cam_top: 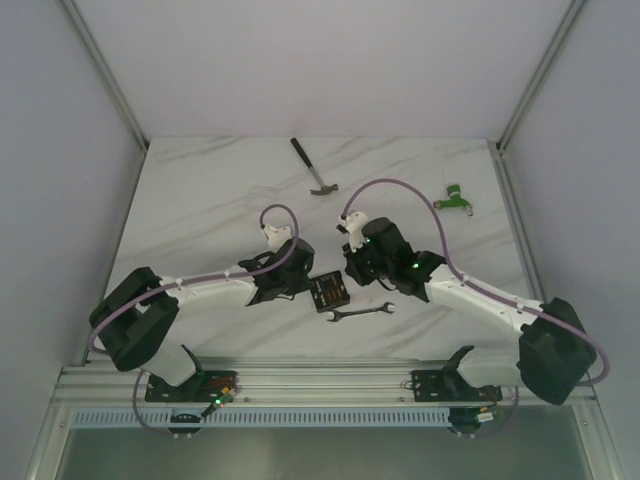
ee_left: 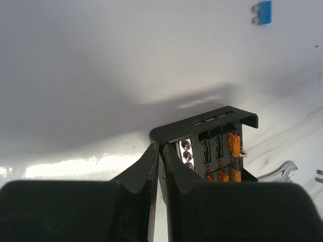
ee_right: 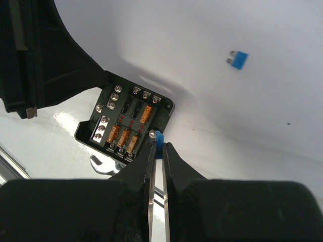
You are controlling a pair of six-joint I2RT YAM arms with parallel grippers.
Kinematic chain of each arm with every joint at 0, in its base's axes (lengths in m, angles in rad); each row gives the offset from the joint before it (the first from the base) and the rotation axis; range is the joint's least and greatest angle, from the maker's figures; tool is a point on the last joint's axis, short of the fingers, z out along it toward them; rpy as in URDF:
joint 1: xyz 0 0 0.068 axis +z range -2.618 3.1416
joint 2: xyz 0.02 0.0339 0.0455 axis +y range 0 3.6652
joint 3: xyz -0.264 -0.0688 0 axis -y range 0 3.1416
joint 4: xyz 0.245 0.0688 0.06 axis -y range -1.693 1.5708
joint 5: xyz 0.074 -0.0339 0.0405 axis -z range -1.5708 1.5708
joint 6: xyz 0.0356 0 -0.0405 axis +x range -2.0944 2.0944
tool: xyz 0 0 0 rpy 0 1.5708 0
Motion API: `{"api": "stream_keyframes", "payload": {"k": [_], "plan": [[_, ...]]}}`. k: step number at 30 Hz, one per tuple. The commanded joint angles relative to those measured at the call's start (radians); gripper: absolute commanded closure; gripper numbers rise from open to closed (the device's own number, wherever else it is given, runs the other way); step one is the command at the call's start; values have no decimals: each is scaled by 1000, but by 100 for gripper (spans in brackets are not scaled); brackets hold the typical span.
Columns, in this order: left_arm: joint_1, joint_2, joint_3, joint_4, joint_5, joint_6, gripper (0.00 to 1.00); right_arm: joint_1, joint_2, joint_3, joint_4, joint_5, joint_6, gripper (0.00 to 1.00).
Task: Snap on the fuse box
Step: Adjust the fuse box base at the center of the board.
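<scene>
The fuse box is a small black square box lying open between the two grippers, with orange fuses in its slots. In the left wrist view my left gripper is shut on the side wall of the fuse box. In the right wrist view my right gripper is shut on a small blue fuse, held just at the near right corner of the fuse box. In the top view the left gripper is at the box's left and the right gripper at its upper right.
A silver wrench lies just in front of the box. A hammer lies at the back, a green tool at the back right. A loose blue fuse lies on the white marble table beyond the box.
</scene>
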Motion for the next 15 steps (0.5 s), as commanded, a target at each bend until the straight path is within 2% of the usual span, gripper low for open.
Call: {"api": "stream_keyframes", "payload": {"k": [1, 7, 15], "plan": [[-1, -54, -84, -112, -46, -79, 83, 63, 56, 59, 31, 78, 91, 100], [-1, -164, -158, -151, -97, -166, 79, 153, 122, 99, 66, 132, 139, 100], [3, -253, -194, -168, -141, -216, 69, 223, 236, 182, 77, 160, 171, 100]]}}
